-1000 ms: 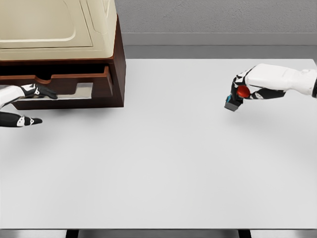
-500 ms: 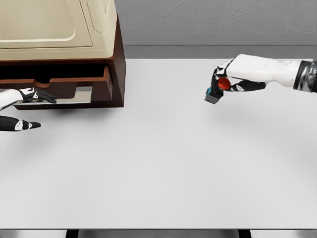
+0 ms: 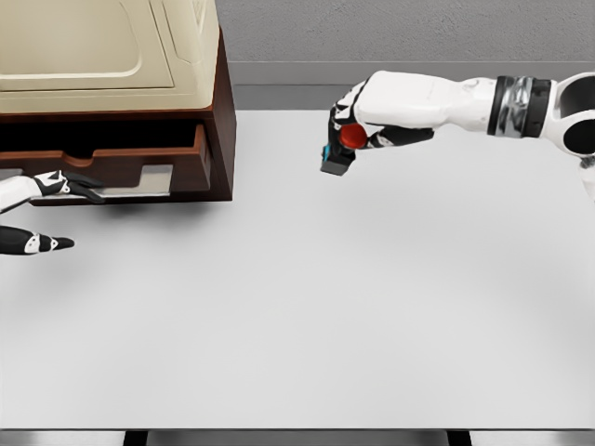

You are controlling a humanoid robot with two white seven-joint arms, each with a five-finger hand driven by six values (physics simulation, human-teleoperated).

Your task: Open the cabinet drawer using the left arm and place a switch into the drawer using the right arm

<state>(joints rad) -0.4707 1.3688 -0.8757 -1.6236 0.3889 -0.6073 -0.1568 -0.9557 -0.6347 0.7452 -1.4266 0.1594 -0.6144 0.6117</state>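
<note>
**Switch held aloft beside a partly open drawer**

The cabinet [image 3: 139, 93], dark brown with a cream top, sits at the far left corner of the white surface [image 3: 307, 316]. Its drawer [image 3: 112, 165] stands pulled out a little way from the cabinet front, with a dark gap showing above the drawer face. That gap looks narrow, so the drawer probably needs more travel before anything can be dropped inside.

The left hand [image 3: 58, 184] reaches in at the drawer's lower front edge, its upper fingers hooked onto the pale handle strip there, while a lower finger [image 3: 42, 243] sticks out free beneath the cabinet. The hold suits a straight pull toward the robot.

To the right of the cabinet, clear of its side wall, the right hand [image 3: 358, 121] is closed around the switch [image 3: 340, 153], a small dark block with a teal band and a red button. The switch hangs below the palm, above the surface and not touching it. Carrying it high lets it pass over the drawer's front lip instead of bumping the cabinet side.

The switch is thus in the air, near the cabinet's right side, not yet over the drawer.
</note>
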